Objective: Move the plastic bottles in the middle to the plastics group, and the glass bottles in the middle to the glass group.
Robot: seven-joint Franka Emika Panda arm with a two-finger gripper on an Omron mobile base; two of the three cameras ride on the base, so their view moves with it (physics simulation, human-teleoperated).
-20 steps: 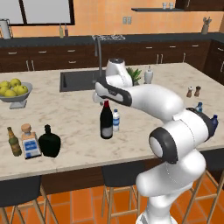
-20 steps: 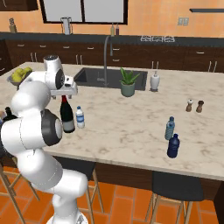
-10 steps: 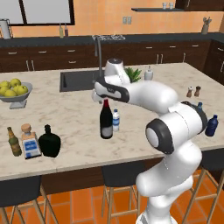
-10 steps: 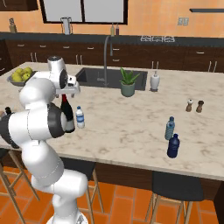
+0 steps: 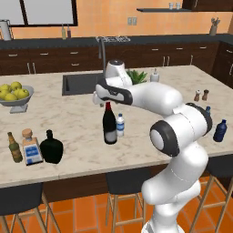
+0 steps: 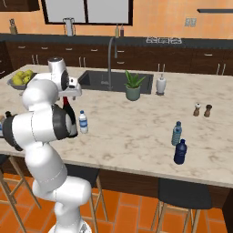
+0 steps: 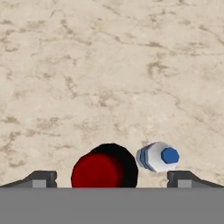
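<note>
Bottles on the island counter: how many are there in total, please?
7. At the left end: brown-green bottle, cork-stoppered square bottle, squat black bottle. In the middle: wine bottle, water bottle. At the right end: teal bottle, dark blue bottle. The arm may hide others.

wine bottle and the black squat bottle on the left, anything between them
Nothing: in the left base view, bare marble counter separates the wine bottle from the black squat bottle.

Red-topped dark wine bottle (image 5: 109, 125); beige-veined counter (image 5: 77, 123)
</note>
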